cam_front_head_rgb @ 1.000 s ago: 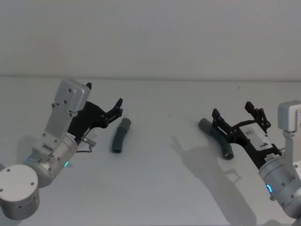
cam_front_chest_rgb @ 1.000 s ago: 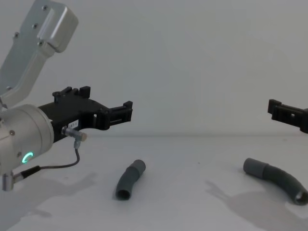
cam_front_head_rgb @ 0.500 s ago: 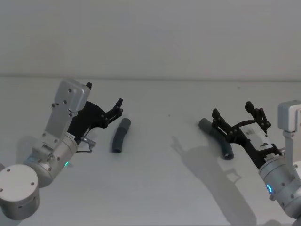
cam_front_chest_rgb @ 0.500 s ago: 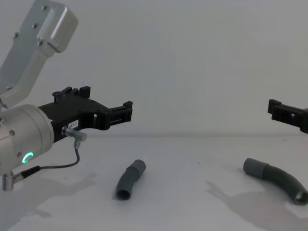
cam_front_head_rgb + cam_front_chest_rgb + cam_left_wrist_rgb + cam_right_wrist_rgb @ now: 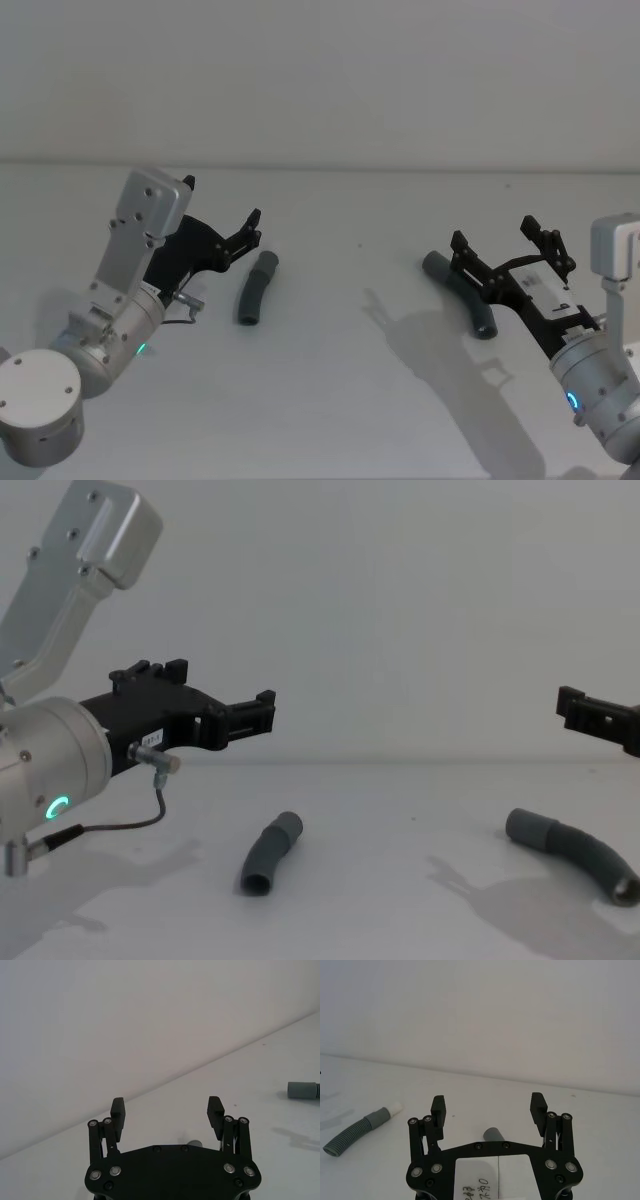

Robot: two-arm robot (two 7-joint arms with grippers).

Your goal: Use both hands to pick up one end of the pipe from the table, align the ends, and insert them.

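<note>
Table (image 5: 330, 400) carries both hose pieces, lying flat and well apart. Your left gripper (image 5: 222, 200) is spread wide, empty, raised above the surface just left of the shorter hose (image 5: 252, 290). Your right gripper (image 5: 492, 231) is spread too, hanging over the longer hose (image 5: 575, 848) without touching it. The shorter hose's far end has a white tip (image 5: 396, 1108).

At the head view's right, the right gripper (image 5: 493, 233) covers the middle of the longer hose (image 5: 437, 266). The chest view's right edge cuts that gripper off past one finger (image 5: 590, 712). In the right wrist view its body hides all the hose but one end (image 5: 493, 1135). The left wrist view's edge cuts a cuff (image 5: 302, 1090); which hose's is unclear.
</note>
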